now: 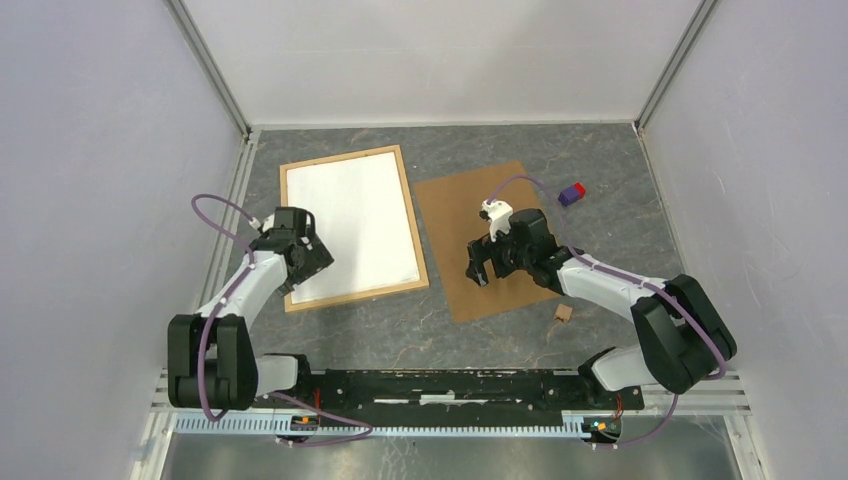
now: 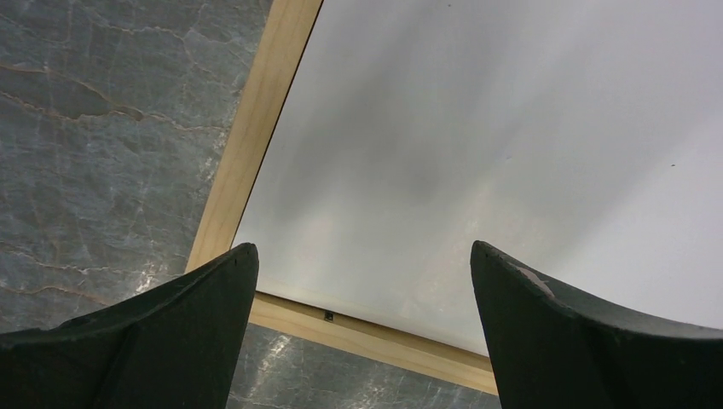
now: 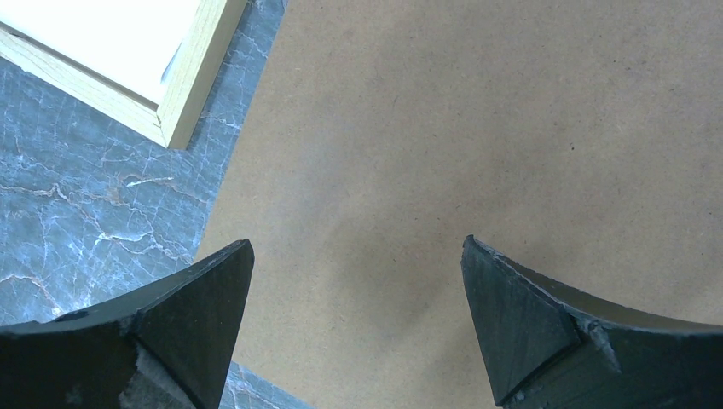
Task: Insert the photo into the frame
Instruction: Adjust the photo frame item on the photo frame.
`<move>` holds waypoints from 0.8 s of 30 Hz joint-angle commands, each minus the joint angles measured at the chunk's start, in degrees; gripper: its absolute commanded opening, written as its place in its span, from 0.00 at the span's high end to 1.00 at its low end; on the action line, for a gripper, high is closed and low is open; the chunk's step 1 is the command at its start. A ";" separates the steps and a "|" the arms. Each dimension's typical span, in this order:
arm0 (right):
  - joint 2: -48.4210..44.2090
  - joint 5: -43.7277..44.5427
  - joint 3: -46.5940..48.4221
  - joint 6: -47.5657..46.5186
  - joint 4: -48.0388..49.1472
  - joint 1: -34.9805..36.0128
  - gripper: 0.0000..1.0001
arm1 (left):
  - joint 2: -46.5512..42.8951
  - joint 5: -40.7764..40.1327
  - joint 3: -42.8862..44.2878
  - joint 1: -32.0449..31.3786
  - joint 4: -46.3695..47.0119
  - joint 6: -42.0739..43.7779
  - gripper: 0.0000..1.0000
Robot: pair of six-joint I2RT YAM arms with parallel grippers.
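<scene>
Picture frame, rectangular and made of thin light natural-wood strips, is laid flat on the grey marbled worktop, left of centre. Its opening is filled edge to edge by a plain white rectangular sheet. No printed face of the photo is shown in any view. Whether the white sheet is its reverse cannot be told, so the photo's place is left uncertain.

Just right of the frame, near it but apart, a flat brown fibreboard panel is spread on the worktop. The right claw is held spread wide and empty over the panel's near left part. The left claw, also wide and empty, is poised over the frame's near left corner.

It is judged that the panel is the next thing to be handled. As it is thin and lies flush, it would best be taken at an edge, with one finger worked underneath. The frame would be steadied at its corner so that nothing is shifted.

A small blue-and-red block and a small brown cube are set at the right.
</scene>
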 commanded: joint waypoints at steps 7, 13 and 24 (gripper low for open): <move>-0.89 -0.09 -0.33 0.32 2.19 -0.34 0.02 | 4.26 5.30 -0.89 0.44 6.43 -1.02 0.00; -0.97 -0.32 -0.49 0.45 2.36 -0.31 0.02 | 8.15 7.48 -0.54 0.53 8.29 0.01 0.00; -0.70 -0.49 -0.62 0.63 2.63 -0.32 0.02 | 2.67 7.37 5.23 0.73 2.45 3.05 0.00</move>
